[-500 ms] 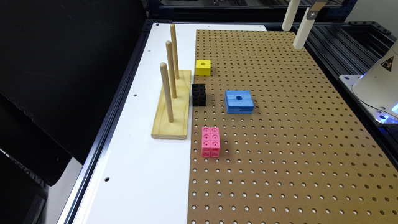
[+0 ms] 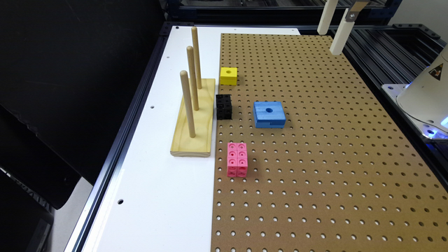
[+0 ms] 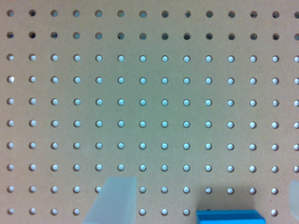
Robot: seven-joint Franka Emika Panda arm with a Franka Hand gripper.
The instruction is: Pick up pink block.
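Observation:
The pink block (image 2: 237, 159), an oblong of joined dimpled cubes, lies on the brown pegboard (image 2: 315, 157) near its edge toward the exterior view's left, in front of the wooden peg stand. My gripper (image 2: 329, 42) hangs high over the pegboard near the blue block, at the exterior view's right, well away from the pink block. In the wrist view my gripper (image 3: 203, 200) is open, with one pale finger (image 3: 113, 200) plain and the other just at the frame's edge, and nothing between them.
A wooden base with three upright pegs (image 2: 193, 115) stands on the white table strip (image 2: 157, 196). A black cube block (image 2: 224, 106), a yellow block (image 2: 228, 75) and a blue block (image 2: 268, 114) (image 3: 229, 217) lie on the pegboard. The robot's white base (image 2: 425, 98) is at the right.

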